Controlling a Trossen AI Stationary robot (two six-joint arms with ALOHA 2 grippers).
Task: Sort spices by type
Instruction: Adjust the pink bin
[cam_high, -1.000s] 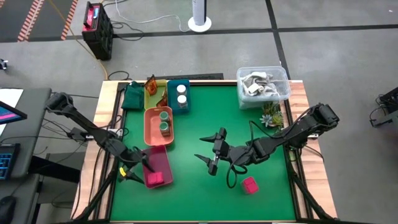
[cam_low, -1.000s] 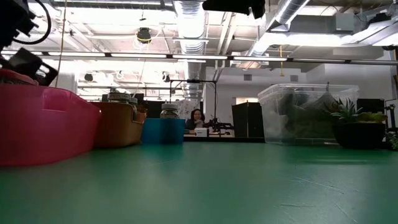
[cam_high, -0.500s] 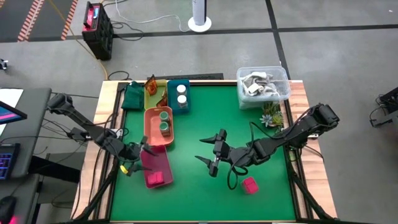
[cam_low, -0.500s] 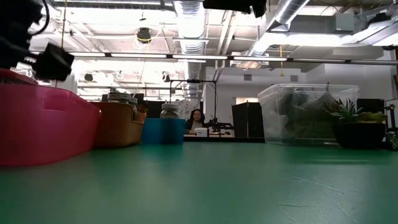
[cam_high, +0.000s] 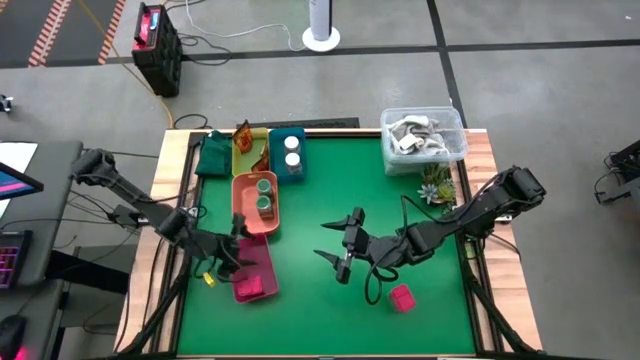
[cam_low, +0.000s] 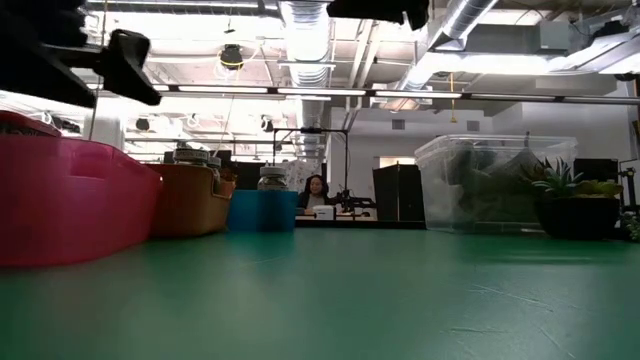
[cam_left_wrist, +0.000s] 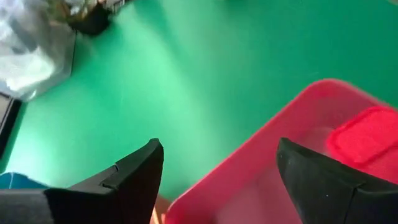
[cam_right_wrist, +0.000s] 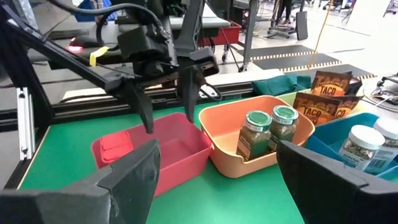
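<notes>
My left gripper (cam_high: 238, 256) (cam_left_wrist: 219, 147) hangs open over the pink tray (cam_high: 252, 270), touching nothing; it also shows in the right wrist view (cam_right_wrist: 168, 102). One bright pink block (cam_left_wrist: 367, 134) (cam_high: 250, 288) lies in that tray's near end. A second pink block (cam_high: 401, 297) lies on the green mat, near and right of my right gripper (cam_high: 338, 256) (cam_right_wrist: 217, 152), which is open above the mat at mid-table. Two green-lidded jars (cam_right_wrist: 267, 132) stand in the orange tray (cam_high: 240, 205), two white jars (cam_high: 292, 150) in the blue tray, and orange-brown sachets (cam_right_wrist: 326, 87) in the yellow tray.
A dark green cloth (cam_high: 212, 156) lies at the far left. A clear tub of grey-white clutter (cam_high: 422, 134) and a small plant (cam_high: 436, 185) stand at the far right. The trays crowd the table's left side. Bare green mat (cam_high: 330, 190) stretches between them and the tub.
My left gripper has swung from the near left side of the pink tray toward the table's far side and now hangs over the tray. My right arm and the spices have kept still.
</notes>
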